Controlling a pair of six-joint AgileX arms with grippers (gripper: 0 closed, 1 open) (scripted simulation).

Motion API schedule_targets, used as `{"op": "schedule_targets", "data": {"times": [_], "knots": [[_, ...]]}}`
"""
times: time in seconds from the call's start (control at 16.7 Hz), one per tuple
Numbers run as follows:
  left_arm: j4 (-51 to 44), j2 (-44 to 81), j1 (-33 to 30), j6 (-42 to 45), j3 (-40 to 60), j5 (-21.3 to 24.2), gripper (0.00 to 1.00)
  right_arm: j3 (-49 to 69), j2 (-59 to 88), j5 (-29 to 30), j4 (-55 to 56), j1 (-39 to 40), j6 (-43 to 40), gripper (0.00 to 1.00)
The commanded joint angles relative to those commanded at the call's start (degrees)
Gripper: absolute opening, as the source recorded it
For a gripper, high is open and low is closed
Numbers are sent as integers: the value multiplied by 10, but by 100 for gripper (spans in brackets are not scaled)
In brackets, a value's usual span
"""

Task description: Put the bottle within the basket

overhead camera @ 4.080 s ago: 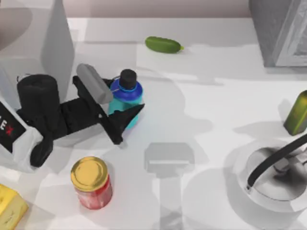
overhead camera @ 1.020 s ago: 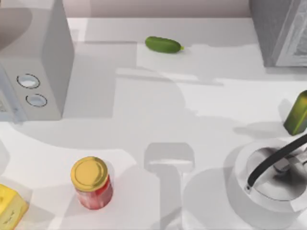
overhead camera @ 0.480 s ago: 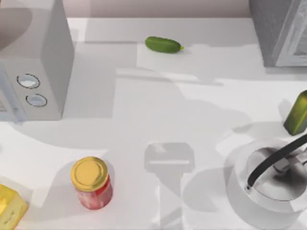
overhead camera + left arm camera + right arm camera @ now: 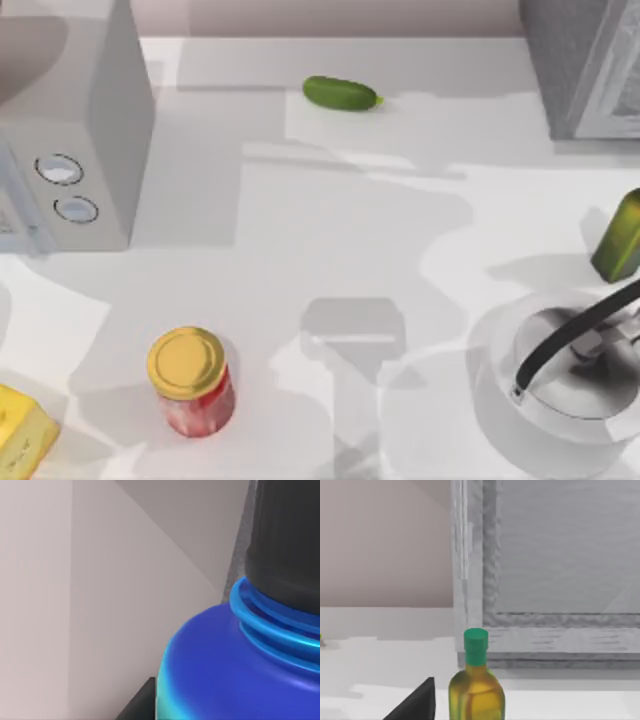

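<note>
While the bottle (image 4: 235,670) sits right up against your left wrist camera, its dark blue shoulder and black cap (image 4: 285,545) close in front of the lens, you should treat it as carried by the left arm and off the table; a dark finger tip (image 4: 140,705) shows beside its shoulder, so I judge the left gripper pinching it, though you cannot see the contact itself. Its long axis runs up toward the cap, roughly upright as that camera sees it. From above, the basket (image 4: 500,350) lies at the table's right near corner, its black handle (image 4: 575,335) arching over the well. Your carry therefore has to run rightward across the table. Just beyond the basket stands the olive-green bottle (image 4: 620,238). The right gripper's dark finger (image 4: 415,702) points toward that bottle; whether it is spread, I cannot tell.
</note>
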Motion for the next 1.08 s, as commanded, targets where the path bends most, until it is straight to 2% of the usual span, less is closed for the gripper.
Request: {"op": "schedule_targets", "data": {"times": [0.42, 0.6, 0.84, 1.08], "knots": [[279, -77, -32, -129, -189, -52, 0, 0, 0, 0, 0, 0, 0, 100], [325, -101, -41, -145, -213, -61, 0, 0, 0, 0, 0, 0, 0, 100], [328, -103, -42, -146, -214, -60, 0, 0, 0, 0, 0, 0, 0, 100], [328, -103, -42, -146, -214, -60, 30, 0, 0, 0, 0, 0, 0, 100]]}}
